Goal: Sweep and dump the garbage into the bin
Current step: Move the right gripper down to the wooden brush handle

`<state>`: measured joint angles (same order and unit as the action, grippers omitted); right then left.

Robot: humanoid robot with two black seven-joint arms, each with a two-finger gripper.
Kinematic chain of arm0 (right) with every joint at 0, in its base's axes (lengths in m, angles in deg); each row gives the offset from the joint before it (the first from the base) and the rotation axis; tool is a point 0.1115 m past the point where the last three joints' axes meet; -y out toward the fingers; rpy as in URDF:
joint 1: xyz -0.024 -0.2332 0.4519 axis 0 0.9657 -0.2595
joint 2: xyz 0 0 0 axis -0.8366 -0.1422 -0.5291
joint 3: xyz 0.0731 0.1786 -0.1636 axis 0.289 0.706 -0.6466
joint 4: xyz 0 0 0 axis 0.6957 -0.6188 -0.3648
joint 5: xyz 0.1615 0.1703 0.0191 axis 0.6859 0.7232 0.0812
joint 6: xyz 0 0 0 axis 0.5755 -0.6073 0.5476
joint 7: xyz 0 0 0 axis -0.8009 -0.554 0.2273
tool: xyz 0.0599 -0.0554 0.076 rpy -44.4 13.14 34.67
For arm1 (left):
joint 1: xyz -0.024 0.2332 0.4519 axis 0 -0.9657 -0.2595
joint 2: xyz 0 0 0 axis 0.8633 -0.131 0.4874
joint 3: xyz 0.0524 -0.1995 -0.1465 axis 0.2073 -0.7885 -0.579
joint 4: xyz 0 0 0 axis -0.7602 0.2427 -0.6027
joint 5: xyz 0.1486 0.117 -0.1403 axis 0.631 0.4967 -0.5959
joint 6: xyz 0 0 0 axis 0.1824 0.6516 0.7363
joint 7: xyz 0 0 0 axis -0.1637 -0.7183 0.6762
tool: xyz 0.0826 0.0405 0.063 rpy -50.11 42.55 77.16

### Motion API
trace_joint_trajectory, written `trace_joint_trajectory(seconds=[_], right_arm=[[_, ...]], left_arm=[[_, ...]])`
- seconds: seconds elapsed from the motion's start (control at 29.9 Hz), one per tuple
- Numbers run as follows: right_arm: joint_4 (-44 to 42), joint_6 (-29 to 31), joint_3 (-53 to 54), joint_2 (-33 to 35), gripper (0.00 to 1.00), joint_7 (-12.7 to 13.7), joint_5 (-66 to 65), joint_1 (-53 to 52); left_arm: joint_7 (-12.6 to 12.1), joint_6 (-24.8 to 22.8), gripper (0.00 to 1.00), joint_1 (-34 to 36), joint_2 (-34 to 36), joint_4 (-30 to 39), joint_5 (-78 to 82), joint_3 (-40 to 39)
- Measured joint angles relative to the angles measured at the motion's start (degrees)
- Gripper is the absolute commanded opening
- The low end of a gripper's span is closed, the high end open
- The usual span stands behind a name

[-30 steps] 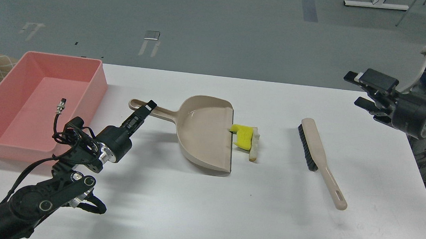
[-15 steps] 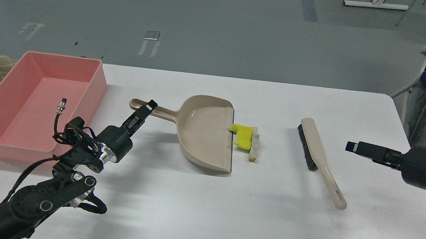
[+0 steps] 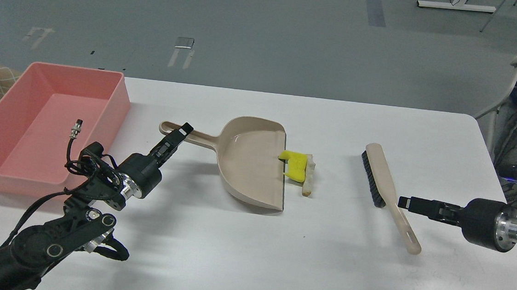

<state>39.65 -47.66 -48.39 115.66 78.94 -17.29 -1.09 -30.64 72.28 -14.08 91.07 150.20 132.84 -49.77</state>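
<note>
White and bare for the most part, the table [image 3: 240, 254] carries the pink bin [image 3: 3, 162] at its left end, and beside it the beige dustpan [image 3: 248, 162] lies with its handle pointing to the bin. The garbage, a yellow spongy chunk [image 3: 297, 164] and a bread slice [image 3: 309, 174], lies right at the dustpan's open edge, and the brush [image 3: 386, 192] rests well to the right. The left gripper [image 3: 177, 136] sits at the dustpan handle and the right gripper [image 3: 408, 204] just beside the brush handle, but I cannot tell how far apart the fingers of either one stand.
</note>
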Motion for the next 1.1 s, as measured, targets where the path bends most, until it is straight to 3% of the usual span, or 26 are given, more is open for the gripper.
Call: trace_joint_trajectory(seconds=[0.17,0.6,0.9,1.1], right_arm=[[0.0,0.8,-0.1,0.0,0.75,0.0,0.1,0.4],[0.2,1.8,-1.1,-1.6,0.71,0.1,0.0,0.9],[0.3,1.8,-1.2,-2.1,0.57,0.1,0.0,0.9],[0.3,1.8,-1.2,-2.1,0.57,0.1,0.0,1.0]], left_arm=[[0.0,0.0,0.0,0.0,0.0,0.0,0.0,0.0],[0.1,-0.1,0.0,0.0,-0.1,0.1,0.0,0.0],[0.3,-0.1,0.0,0.0,0.0,0.3,0.0,0.0],[0.5,-0.1,0.0,0.0,0.1,0.3,0.1,0.0]])
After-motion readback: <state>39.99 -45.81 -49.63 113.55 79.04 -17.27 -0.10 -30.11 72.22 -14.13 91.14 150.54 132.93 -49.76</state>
